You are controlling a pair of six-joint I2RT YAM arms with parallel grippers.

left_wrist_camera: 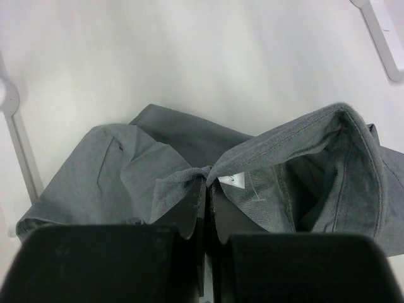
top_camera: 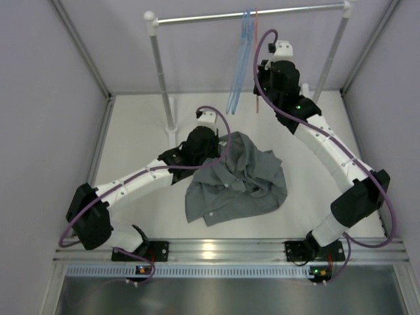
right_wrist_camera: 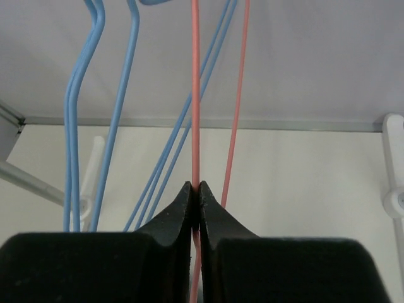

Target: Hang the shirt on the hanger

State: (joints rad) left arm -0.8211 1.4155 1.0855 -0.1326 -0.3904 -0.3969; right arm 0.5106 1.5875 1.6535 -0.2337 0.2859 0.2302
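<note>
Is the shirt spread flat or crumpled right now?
Crumpled: the shirt lies heaped in uneven folds on the table, with the left gripper shut on it.

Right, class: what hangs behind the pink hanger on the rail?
Light blue hangers hang behind the pink hanger, with the grey wall beyond. The right gripper's jaws cover the pink wire's lower run.

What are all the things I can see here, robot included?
shirt: one, grey, crumpled mid-table
hanger: one, pink wire, hanging on the rail at the back
blue hangers: at least two, light blue, beside the pink one
clothes rail: one, white posts and metal bar, back of table
table: one, white
left arm, right arm: white and black, bases at near edge
left fingers: black, shut on the shirt's collar
right fingers: black, shut on the hanger's wire
</note>
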